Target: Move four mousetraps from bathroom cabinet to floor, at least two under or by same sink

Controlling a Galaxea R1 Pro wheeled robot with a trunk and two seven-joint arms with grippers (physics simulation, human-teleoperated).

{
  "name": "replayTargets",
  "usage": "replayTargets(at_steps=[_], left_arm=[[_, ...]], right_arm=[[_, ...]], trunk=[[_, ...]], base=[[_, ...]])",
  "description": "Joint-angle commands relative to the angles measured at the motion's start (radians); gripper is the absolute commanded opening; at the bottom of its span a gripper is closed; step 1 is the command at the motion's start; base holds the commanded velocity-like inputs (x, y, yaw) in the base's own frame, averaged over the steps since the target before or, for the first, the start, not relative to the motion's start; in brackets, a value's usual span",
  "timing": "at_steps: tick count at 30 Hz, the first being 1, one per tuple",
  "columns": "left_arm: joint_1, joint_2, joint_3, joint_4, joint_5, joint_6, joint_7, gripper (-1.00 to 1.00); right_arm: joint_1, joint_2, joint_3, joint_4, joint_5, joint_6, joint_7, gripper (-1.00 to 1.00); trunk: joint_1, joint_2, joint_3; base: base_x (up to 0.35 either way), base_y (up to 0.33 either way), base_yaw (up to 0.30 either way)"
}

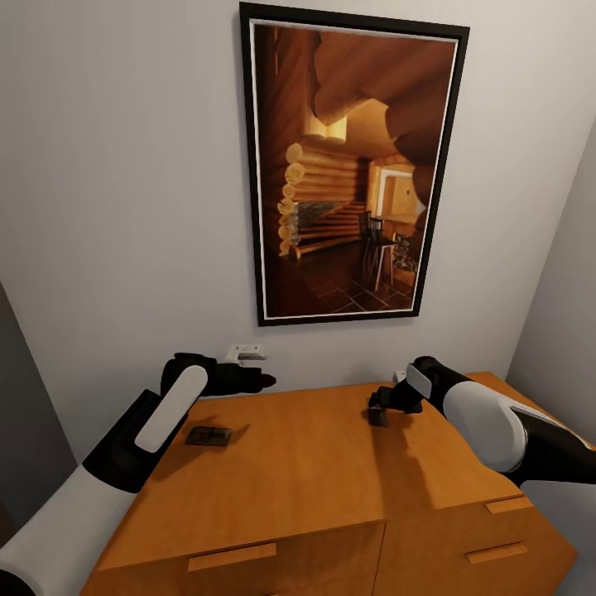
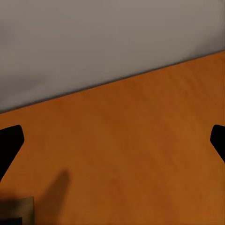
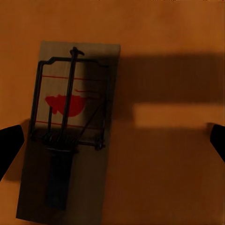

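Two traps lie on the cabinet (image 1: 298,463): left trap (image 1: 207,435) near the left hand (image 1: 263,382), right trap (image 1: 377,416) under the right hand (image 1: 382,400). Both hands' fingers are apart.

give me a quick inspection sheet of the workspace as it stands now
surface: orange-brown cabinet top, flat, drawer fronts with bar handles below
job's things: two mousetraps seen; one mousetrap lies flat on the top near the left arm; a second mousetrap lies on the top under the right gripper, red print and wire bar visible
clutter: nothing seen
grippers: left gripper open above the top's back edge, holding nothing; right gripper open over the second mousetrap, fingertips apart on either side, not closed on it
cables: nothing seen
surroundings: grey wall behind; framed picture of a log interior
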Motion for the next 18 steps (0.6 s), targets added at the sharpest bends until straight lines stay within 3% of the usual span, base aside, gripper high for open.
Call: replayTargets(at_steps=[1, 18], left_arm=[[-0.001, 0.001, -0.002, -0.001, 0.010, 0.001, 0.010, 1.00], [-0.001, 0.001, -0.003, -0.001, 0.010, 0.001, 0.010, 1.00]], right_arm=[[-0.001, 0.000, -0.004, 0.001, 0.011, 0.003, 0.006, 1.00], [-0.001, 0.000, -0.004, 0.001, 0.010, 0.003, 0.006, 1.00]], trunk=[[0.000, -0.001, -0.001], [0.000, -0.001, -0.001]], base=[[0.000, 0.000, 0.000], [0.000, 0.025, 0.000]])
